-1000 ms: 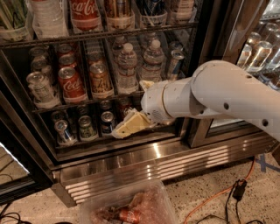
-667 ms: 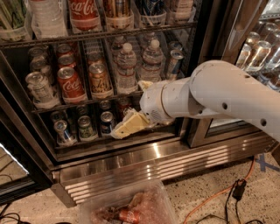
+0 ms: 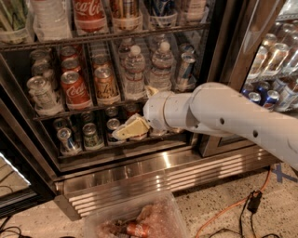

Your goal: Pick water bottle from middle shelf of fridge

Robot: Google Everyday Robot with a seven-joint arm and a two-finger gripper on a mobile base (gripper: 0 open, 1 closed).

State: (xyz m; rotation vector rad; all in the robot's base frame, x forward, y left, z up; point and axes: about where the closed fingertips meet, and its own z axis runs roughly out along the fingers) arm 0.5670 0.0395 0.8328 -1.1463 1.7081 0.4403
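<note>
Two clear ribbed water bottles with white caps stand side by side on the middle shelf [image 3: 70, 110] of the fridge [image 3: 139, 162], the left one [image 3: 135, 70] next to the right one [image 3: 161, 66]. Soda cans stand to their left, with a red Coca-Cola can [image 3: 74, 89] in the front row. My gripper [image 3: 123, 132], with pale yellow tips, sits below the middle shelf in front of the lower shelf's cans, pointing left. It is below and slightly left of the bottles and holds nothing. My white arm [image 3: 219, 111] reaches in from the right.
A red-labelled Coca-Cola bottle [image 3: 88, 14] stands on the top shelf. Small cans [image 3: 88, 135] fill the lower shelf. The open glass door [image 3: 260, 51] is at the left. A clear plastic bin [image 3: 139, 221] and an orange cable [image 3: 223, 214] lie on the floor.
</note>
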